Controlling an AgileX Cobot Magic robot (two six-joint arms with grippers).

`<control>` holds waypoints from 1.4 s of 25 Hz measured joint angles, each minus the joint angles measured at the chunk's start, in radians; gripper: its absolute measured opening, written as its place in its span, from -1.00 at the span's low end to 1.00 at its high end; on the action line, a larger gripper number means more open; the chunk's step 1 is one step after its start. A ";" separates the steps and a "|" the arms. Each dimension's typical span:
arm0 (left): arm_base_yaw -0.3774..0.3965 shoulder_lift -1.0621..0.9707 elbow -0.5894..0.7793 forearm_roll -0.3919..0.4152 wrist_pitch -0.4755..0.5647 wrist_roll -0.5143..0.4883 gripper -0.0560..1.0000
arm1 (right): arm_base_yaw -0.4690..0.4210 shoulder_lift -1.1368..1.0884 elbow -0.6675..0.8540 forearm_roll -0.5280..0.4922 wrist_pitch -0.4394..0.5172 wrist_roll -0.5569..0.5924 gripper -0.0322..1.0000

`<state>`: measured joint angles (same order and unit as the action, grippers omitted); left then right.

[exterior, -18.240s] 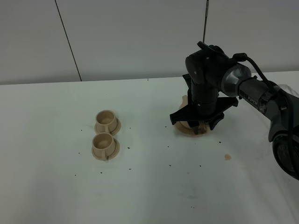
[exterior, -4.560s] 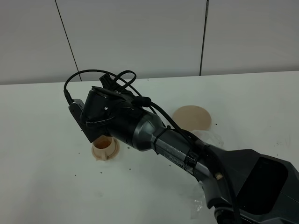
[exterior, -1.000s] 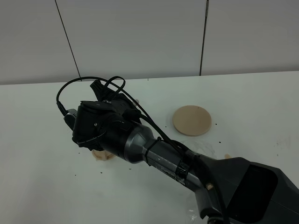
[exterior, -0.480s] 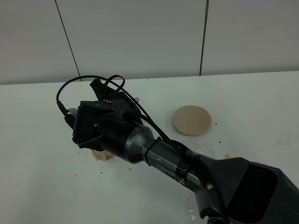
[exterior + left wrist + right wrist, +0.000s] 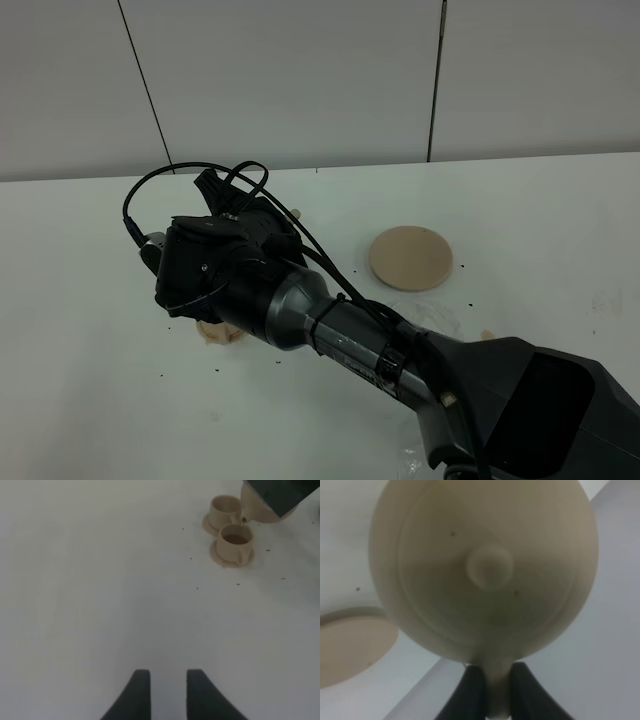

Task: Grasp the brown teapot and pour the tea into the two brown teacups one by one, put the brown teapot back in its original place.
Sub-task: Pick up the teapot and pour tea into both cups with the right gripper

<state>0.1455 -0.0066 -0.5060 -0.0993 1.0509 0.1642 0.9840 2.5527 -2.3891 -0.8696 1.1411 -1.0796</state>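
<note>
- Right now my right hand (image 5: 492,694) is clamped on the loop handle (image 5: 492,680) of the brown teapot (image 5: 485,570). It holds the pot in the air over the left half of the surface (image 5: 560,210), just beside the two cups.
- My left hand (image 5: 165,696) sits well apart from them, fingers apart and holding nothing.
- The front teacup (image 5: 235,540) shows brown tea. The back teacup (image 5: 224,509) looks pale inside, but at this distance I can't say whether it is empty.
- I judge the second pour to be the step in hand. The arm hides both cups' mouths from the high camera, so a stream that misses the small rim could run onto the surface unseen.
- The lid (image 5: 490,567) is loose as far as I know, and a steep tilt could let it slide off onto the cups.
- The grip is only on a thin handle, so the pot could swivel in the hand.
- The saucer disc (image 5: 411,258) waits bare toward the middle of the surface. Swinging back low could clip a cup.
</note>
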 joint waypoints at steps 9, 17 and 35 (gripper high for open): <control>0.000 0.000 0.000 0.000 0.000 0.000 -0.43 | 0.000 0.000 0.000 0.000 0.000 0.000 -0.75; 0.000 0.000 0.000 0.000 0.000 0.000 -0.43 | 0.003 0.000 0.000 -0.011 -0.001 0.001 -0.75; 0.000 0.000 0.000 0.000 0.000 0.000 -0.43 | 0.005 0.000 0.000 -0.018 -0.002 0.001 -0.75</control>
<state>0.1455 -0.0066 -0.5060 -0.0993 1.0509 0.1642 0.9889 2.5527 -2.3891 -0.8872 1.1395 -1.0787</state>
